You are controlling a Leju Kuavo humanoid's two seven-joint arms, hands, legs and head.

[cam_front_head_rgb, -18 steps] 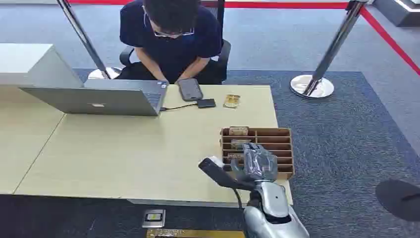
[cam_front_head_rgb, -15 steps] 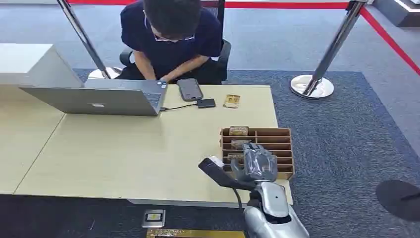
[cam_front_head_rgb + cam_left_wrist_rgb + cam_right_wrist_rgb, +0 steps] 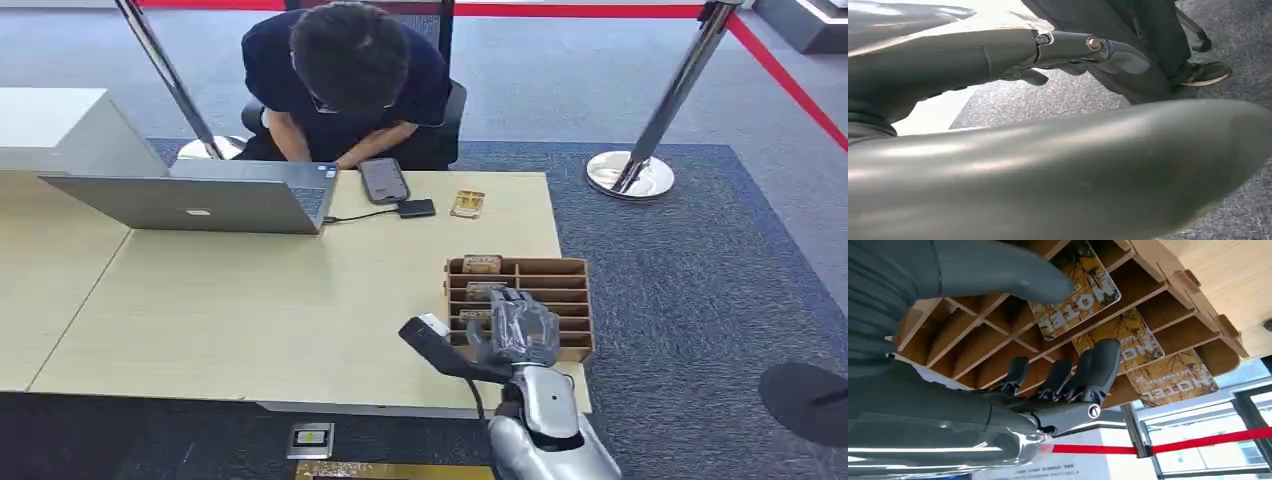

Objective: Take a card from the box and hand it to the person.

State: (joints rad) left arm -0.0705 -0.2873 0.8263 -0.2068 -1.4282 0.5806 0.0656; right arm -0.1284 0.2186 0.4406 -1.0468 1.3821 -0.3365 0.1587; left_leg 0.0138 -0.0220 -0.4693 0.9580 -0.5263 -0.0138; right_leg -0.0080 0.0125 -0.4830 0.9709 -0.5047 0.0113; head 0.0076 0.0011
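Right hand (image 3: 522, 328): over the box (image 3: 572, 283), fingers (image 3: 1098, 367) close together, thumb against the nearest card (image 3: 1080, 290), nothing held.
Left hand (image 3: 1068, 50): grip state unclear.
Person (image 3: 345, 80): seated across the counter (image 3: 250, 300).

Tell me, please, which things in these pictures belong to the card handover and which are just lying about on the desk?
Belongs to the job:
- wooden card box
- cards standing in its slots
- right hand, over the box
- person seated at the desk's far side

Just lying about:
- laptop
- phone
- small black device on a cable
- loose card on the desk
- stanchion
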